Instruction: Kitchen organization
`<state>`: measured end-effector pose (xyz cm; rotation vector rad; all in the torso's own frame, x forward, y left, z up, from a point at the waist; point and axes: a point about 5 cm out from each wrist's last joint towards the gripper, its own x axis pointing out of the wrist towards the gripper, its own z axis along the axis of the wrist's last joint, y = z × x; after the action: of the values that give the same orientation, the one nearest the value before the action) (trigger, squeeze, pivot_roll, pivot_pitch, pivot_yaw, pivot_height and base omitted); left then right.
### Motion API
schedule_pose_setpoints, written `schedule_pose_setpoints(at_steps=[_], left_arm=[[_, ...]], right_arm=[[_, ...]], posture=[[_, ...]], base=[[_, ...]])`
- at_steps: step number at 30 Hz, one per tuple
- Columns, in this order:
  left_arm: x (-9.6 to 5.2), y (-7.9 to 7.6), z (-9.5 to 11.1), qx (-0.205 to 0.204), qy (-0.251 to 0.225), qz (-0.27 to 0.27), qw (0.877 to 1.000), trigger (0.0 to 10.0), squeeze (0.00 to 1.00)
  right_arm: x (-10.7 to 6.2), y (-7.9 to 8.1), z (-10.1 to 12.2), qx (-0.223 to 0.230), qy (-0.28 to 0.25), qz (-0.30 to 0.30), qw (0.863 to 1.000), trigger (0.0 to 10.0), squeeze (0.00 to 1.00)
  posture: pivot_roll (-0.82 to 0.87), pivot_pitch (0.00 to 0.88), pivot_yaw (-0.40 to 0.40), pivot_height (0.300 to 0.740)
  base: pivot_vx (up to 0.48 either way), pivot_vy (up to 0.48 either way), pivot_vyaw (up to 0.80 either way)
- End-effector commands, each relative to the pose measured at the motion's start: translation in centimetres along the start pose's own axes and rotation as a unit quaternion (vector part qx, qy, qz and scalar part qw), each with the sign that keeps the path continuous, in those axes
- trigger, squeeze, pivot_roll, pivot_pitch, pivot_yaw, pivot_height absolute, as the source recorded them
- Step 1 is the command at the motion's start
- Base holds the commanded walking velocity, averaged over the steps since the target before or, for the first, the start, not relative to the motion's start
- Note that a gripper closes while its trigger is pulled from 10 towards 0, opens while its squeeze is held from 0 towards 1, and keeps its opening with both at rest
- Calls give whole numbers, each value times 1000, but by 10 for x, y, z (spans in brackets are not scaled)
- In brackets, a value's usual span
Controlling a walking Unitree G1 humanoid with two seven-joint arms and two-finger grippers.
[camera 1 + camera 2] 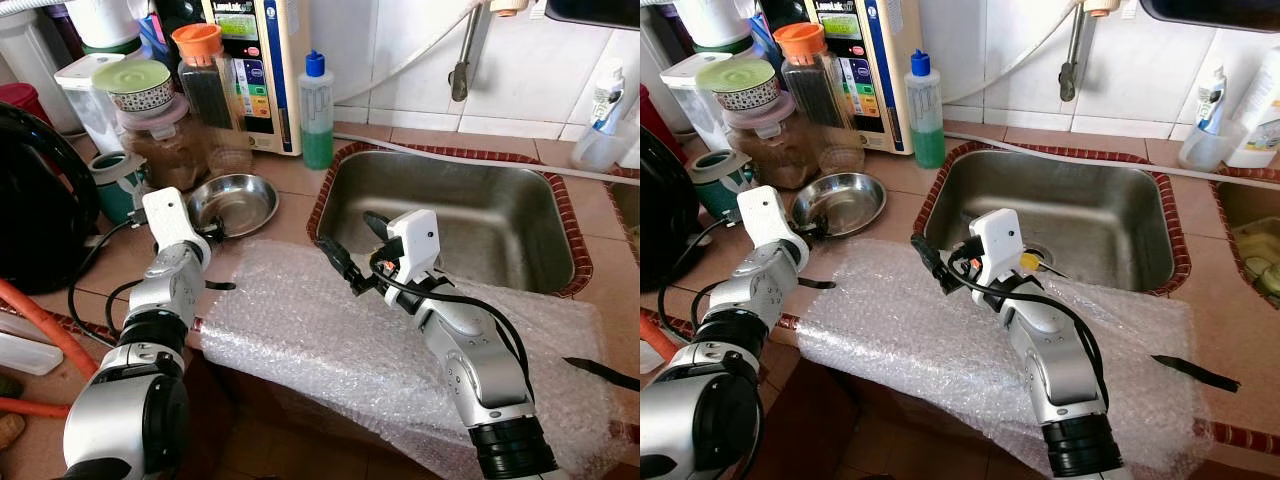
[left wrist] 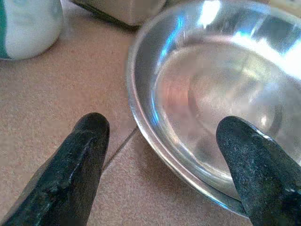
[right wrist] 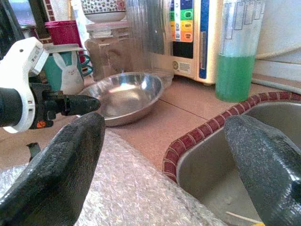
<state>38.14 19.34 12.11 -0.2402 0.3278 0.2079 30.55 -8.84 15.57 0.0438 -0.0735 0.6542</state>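
Tiled kitchen counter (image 1: pixel 300 180), crowded along the back wall. Stainless sink (image 1: pixel 470 215) with a red-brick rim set in at the right. Sheet of bubble wrap (image 1: pixel 320 330) spread over the front edge, overhanging toward the floor. Black appliance (image 1: pixel 35 200) bulking at far left, cut off by the frame. Water purifier (image 1: pixel 262 70) against the tiles, beside it a bottle of green liquid (image 1: pixel 317 110) with a blue cap. Cluster of jars and lidded containers (image 1: pixel 160 110) stacked at left, contents hard to read. Teal mug (image 3: pixel 70 70) with a rabbit print just beside them.

Stainless steel bowl (image 1: pixel 234 203), seemingly the piece in hand, resting empty on the counter between the jars and the sink, just behind the bubble wrap. Left gripper (image 2: pixel 164 155) low at the bowl's near rim, fingers spread wide, one outside the rim and one over the inside, not closed on it. Right gripper (image 1: pixel 345 262) hovering above the bubble wrap near the sink's left corner, fingers wide apart, holding nothing.

Tidying judged at an early stage: bowl not yet lifted, counter clutter untouched, wrap lying flat. Grasp and removal of the bowl left to do, its destination not evident.

Small dark object (image 1: pixel 1195 372) on the wrap at far right, too small to identify. Right-hand basin cut off by the frame edge.
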Motion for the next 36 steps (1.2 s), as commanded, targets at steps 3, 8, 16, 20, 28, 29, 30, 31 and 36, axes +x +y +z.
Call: schedule_pose_setpoints(at_steps=[3,8,16,20,28,29,30,31,36], left_arm=[[1,4,-1,3,8,5,1000,0,0],[1,5,0,0,9,7,1000,0,0],[2,8,1,-10,4,15,1000,0,0],[2,8,2,-8,0,15,1000,0,0],[2,9,3,-8,-4,20,1000,0,0],[2,10,4,-9,-8,23,1000,0,0],[2,11,4,-9,-9,24,1000,0,0],[2,11,4,-10,-10,25,1000,0,0],[2,11,7,-3,-22,27,999,0,0]], right_arm=[[2,4,4,-4,-4,3,1000,10000,0],[3,4,4,-6,-3,2,1000,10000,0],[5,1,6,-10,-3,-1,1000,10000,0],[4,0,5,-11,-1,-3,1000,10000,0],[5,0,5,-12,-1,-5,1000,10000,0],[5,0,5,-13,0,-5,1000,10000,0],[5,-1,5,-13,0,-5,1000,10000,0],[5,0,5,-13,0,-4,1000,10000,0],[6,0,5,-12,0,-3,1000,10000,0]], posture=[[51,15,102,740],[54,13,98,740],[54,13,97,740],[54,16,95,740],[54,16,95,740],[56,16,92,740],[56,15,91,740],[56,15,91,740],[58,13,90,740]], base=[[0,0,0],[0,0,0],[0,0,0],[0,0,0],[0,0,0],[0,0,0],[0,0,0],[0,0,0],[0,0,0]])
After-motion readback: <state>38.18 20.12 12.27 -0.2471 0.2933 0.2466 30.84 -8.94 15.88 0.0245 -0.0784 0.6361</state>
